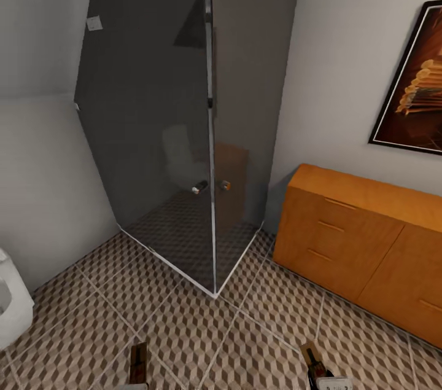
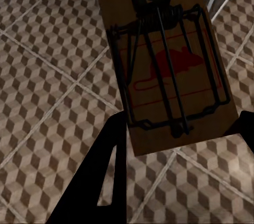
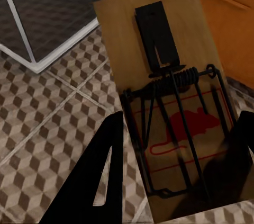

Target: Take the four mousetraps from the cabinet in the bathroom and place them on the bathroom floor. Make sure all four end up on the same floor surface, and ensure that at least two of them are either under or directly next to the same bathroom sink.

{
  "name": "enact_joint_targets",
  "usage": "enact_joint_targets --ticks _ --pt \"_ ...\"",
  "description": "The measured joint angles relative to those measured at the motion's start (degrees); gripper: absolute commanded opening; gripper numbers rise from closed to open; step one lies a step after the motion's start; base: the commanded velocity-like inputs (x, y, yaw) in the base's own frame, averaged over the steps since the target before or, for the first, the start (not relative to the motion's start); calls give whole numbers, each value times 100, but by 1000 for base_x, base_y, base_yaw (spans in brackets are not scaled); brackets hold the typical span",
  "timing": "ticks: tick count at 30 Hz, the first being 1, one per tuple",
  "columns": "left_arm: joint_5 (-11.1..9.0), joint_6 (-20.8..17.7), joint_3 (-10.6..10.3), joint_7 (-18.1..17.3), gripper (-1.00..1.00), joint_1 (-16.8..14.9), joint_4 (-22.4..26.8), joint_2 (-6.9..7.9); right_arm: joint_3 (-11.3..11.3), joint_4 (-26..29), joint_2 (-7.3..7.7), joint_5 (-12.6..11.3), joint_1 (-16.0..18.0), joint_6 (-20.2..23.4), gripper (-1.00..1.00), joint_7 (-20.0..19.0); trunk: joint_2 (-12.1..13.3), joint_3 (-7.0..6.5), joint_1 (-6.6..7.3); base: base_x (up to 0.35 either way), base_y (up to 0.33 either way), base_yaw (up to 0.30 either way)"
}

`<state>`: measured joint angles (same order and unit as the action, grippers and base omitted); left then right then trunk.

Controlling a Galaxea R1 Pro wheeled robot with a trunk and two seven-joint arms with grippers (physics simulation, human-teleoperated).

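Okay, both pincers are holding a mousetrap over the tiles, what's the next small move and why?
Probably turn the base away from the shower stall to look for the sink. The left pincer grips a mousetrap and the right pincer grips another mousetrap, both above the patterned floor; ahead stand the stall and the cabinet, with nowhere sink-side to set them.

Glass shower stall [image 1: 190, 120], framed picture [image 1: 414, 86]

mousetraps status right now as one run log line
left hand: holds mousetrap | right hand: holds mousetrap | below: bathroom floor | cabinet: drawers shut
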<state>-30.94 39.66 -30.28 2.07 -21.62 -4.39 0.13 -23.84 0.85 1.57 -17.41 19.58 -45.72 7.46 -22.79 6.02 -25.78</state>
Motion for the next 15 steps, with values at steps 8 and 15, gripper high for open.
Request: enact_joint_targets --ticks 8,15 --pt "0 -3 0 3 -100 1 2 -32 0 -1 0 1 0 -1 -100 2 0 0 1 -270 -157 286" --pt "-1 -3 0 7 -100 1 2 -35 0 -1 1 1 0 -2 -100 2 -1 0 3 -56 -231 286"
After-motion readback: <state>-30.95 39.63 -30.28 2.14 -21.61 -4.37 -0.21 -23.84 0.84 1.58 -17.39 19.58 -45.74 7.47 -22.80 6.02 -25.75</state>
